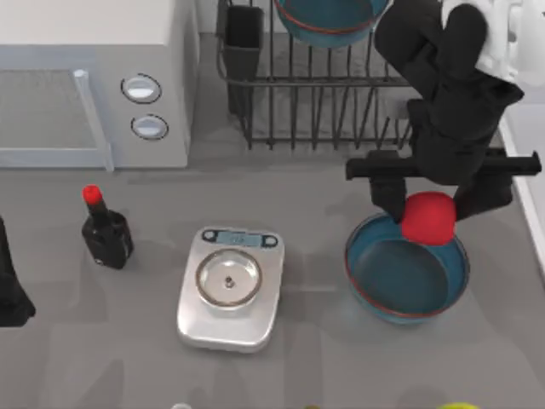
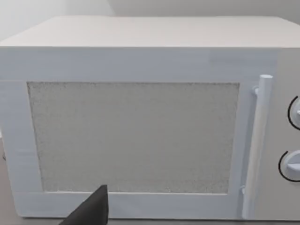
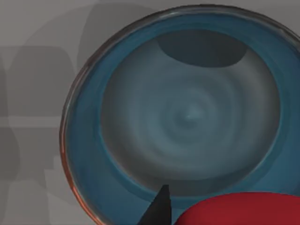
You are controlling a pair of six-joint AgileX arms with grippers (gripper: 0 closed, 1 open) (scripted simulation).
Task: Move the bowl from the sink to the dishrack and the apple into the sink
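Observation:
My right gripper [image 1: 433,204] is shut on the red apple [image 1: 426,219] and holds it over the far rim of a blue bowl [image 1: 407,277] standing on the table at the right. The right wrist view looks down into that bowl [image 3: 187,117], with the apple [image 3: 243,208] and one dark fingertip [image 3: 159,208] at the picture's edge. A second blue bowl [image 1: 328,21] sits in the black wire dishrack [image 1: 324,102] at the back. The sink's pale rim [image 1: 530,162] runs along the right edge. My left arm [image 1: 8,290] is parked at the far left.
A white microwave [image 1: 85,85] stands at the back left and faces the left wrist camera [image 2: 140,136]. A red-capped black bottle [image 1: 106,230] and a silver kitchen scale [image 1: 230,285] sit mid-table. The rack's black cutlery cup [image 1: 244,38] is at its left end. A yellow-green item [image 1: 460,406] lies at the front edge.

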